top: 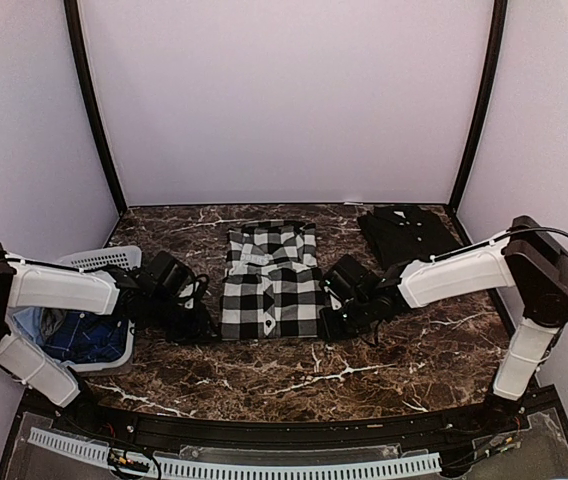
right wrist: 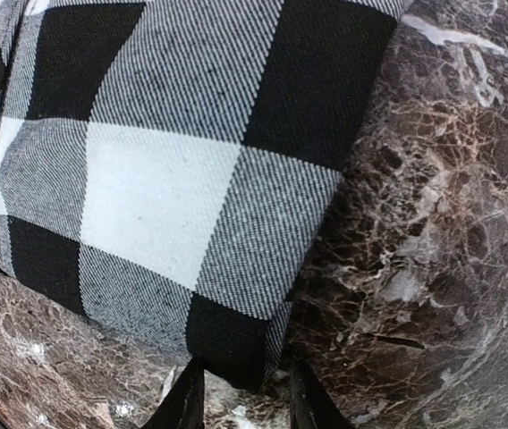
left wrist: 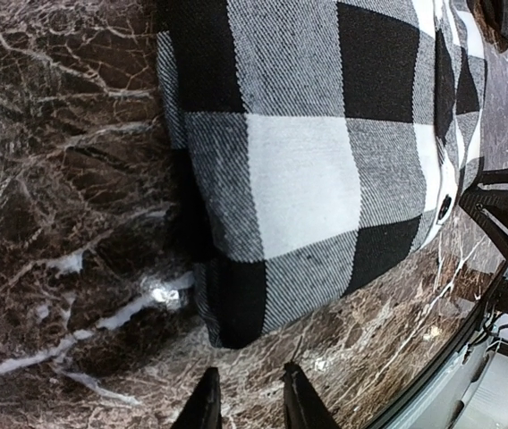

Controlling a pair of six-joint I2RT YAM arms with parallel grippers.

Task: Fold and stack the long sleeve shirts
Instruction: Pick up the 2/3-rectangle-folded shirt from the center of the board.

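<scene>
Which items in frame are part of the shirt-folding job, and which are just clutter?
Job:
- checked shirt, folded mid-table
- black shirt, folded at the back right
- blue garment at the left, probably another one waiting

Just there:
- white basket holding the blue garment
- marble table

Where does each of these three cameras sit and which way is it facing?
Top external: above and behind the arm bases, looking down at the checked shirt on the table; both arms show.
Left wrist: low by the shirt's near left corner, facing it; left gripper at bottom.
Right wrist: low by its near right corner, facing it; right gripper at bottom.
Shared: all three show the checked shirt.
</scene>
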